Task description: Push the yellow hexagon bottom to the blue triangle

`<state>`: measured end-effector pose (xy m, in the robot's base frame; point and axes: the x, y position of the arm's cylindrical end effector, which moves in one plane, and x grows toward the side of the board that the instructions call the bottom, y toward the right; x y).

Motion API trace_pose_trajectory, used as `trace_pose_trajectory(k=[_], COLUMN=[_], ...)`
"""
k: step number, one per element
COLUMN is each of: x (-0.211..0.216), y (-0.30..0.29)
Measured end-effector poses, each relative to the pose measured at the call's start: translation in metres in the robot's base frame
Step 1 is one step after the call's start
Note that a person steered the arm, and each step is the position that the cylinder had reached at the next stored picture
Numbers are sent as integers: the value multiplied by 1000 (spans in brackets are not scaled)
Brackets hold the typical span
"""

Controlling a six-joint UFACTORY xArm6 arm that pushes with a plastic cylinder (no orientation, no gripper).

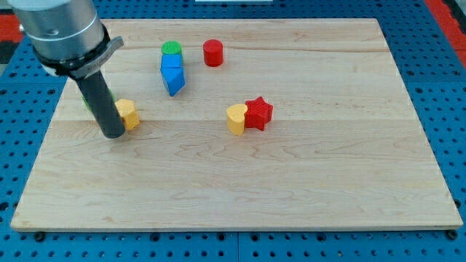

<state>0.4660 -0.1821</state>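
Rod tip, my tip point(113, 135), sits on the wooden board point(306, 182) touching the left side of the yellow hexagon point(128, 113); no fingers here, only a bare rod. From the hexagon the blue triangle point(173, 81) lies up and to the view's right, close by, with clear board between them and below it. A blue cube point(171, 49) touches the triangle's far end. My judgement: a short push rightward would bring the hexagon under the triangle. Red cylinder point(212, 52), yellow heart point(236, 118) and red star point(258, 113) stand well clear; something green is hidden behind the rod
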Motion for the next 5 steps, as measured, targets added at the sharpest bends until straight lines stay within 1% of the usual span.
trace_pose_trajectory(k=[1, 2, 3, 4, 5], x=[0, -11, -36, -26, -2], y=[8, -29, -32, 9, 5])
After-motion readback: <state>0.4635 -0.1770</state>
